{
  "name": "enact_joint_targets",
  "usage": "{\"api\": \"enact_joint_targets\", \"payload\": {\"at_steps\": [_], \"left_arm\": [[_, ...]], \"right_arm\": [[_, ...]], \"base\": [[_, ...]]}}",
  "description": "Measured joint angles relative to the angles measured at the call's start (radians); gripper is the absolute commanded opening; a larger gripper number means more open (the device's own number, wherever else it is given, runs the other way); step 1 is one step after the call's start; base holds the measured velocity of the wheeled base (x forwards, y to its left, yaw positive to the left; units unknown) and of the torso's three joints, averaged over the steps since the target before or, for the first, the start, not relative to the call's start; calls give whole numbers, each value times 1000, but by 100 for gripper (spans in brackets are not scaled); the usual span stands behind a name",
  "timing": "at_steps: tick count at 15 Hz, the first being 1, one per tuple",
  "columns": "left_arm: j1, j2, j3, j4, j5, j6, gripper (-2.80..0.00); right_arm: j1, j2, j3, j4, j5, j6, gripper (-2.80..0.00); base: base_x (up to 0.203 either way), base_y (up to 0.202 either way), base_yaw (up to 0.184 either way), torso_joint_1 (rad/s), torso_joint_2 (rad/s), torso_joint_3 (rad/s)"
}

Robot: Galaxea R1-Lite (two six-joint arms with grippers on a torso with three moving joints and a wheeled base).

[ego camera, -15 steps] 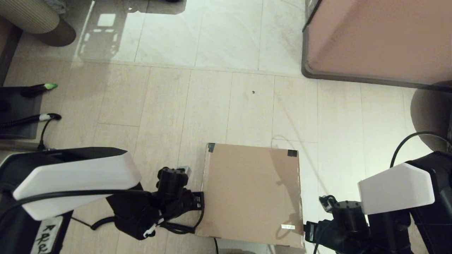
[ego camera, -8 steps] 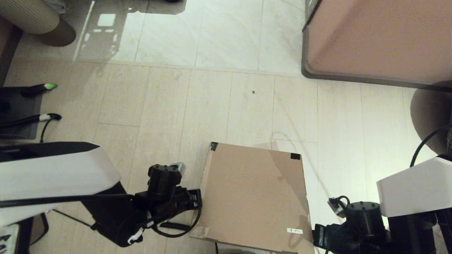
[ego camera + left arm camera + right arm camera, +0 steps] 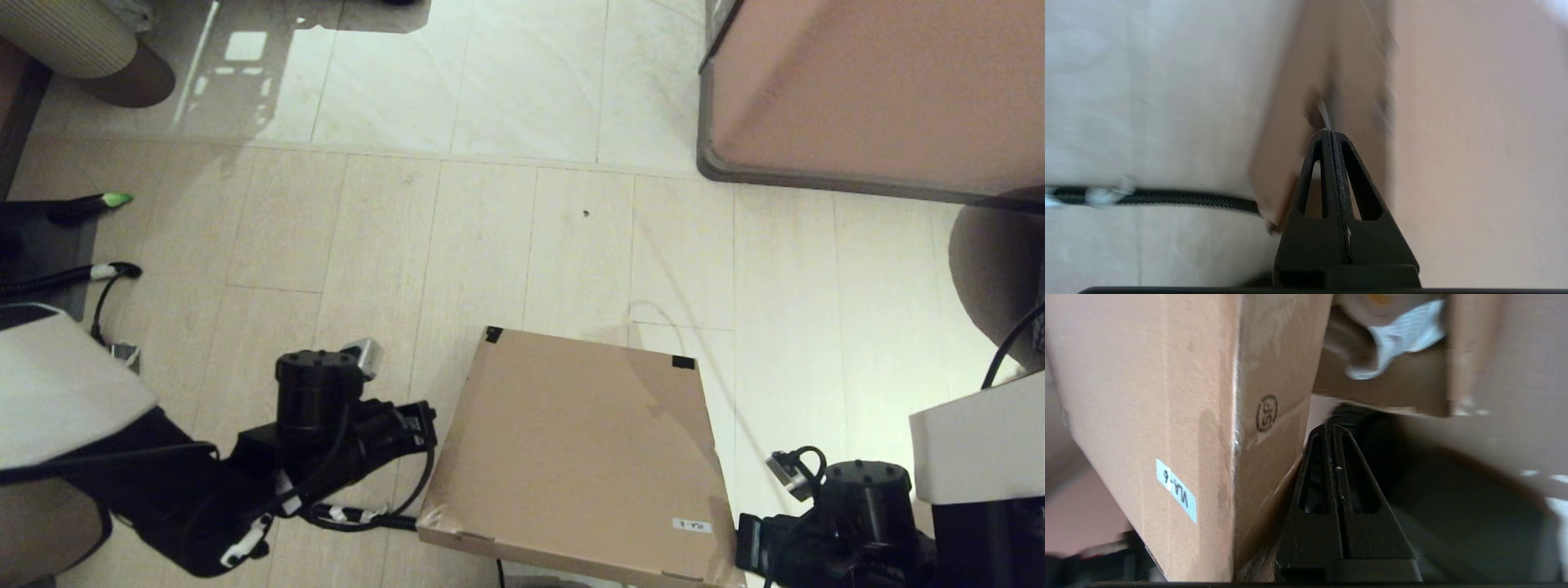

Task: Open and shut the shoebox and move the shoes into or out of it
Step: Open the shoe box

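The brown cardboard shoebox [image 3: 571, 457] stands on the floor in front of me, its lid tilted up at the near edge. Dark tape patches [image 3: 492, 334] mark the far corners and a white label [image 3: 691, 525] sits near the right front corner. My left gripper [image 3: 424, 420] is shut, its tip [image 3: 1329, 131] against the lid's left side flap [image 3: 1290, 134]. My right gripper [image 3: 739, 543] is shut, its tip [image 3: 1329, 426] beneath the lifted lid [image 3: 1147, 396]. Through the gap, a bit of a white-grey shoe [image 3: 1400, 330] shows inside the box.
A large pinkish-brown cabinet [image 3: 882, 90] fills the far right. A coiled black cable [image 3: 367, 518] lies by the box's left near corner. Black equipment with cables [image 3: 41, 253] sits at the left edge, and a round beige object [image 3: 73, 37] at the far left.
The lid's near edge has risen and now looks larger and tilted. My left arm has drawn back to the left and the right arm has moved up and to the right.
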Motion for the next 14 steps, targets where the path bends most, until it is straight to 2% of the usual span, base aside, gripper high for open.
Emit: {"api": "enact_joint_targets", "payload": {"at_steps": [4, 9, 12, 14], "left_arm": [[68, -112, 100, 0, 0, -21, -280], [76, -194, 157, 1, 1, -47, -280], [76, -221, 179, 1, 1, -47, -280], [76, -234, 189, 1, 1, -47, -280]], "right_arm": [[0, -113, -4, 0, 48, 142, -280], [0, -288, -27, -1, 51, 342, -280], [-1, -405, -90, 28, 47, 476, -280], [-2, -469, -184, 85, 45, 576, -280]], "base": [[0, 0, 0, 0, 0, 0], [0, 0, 0, 0, 0, 0], [0, 0, 0, 0, 0, 0], [0, 0, 0, 0, 0, 0]]}}
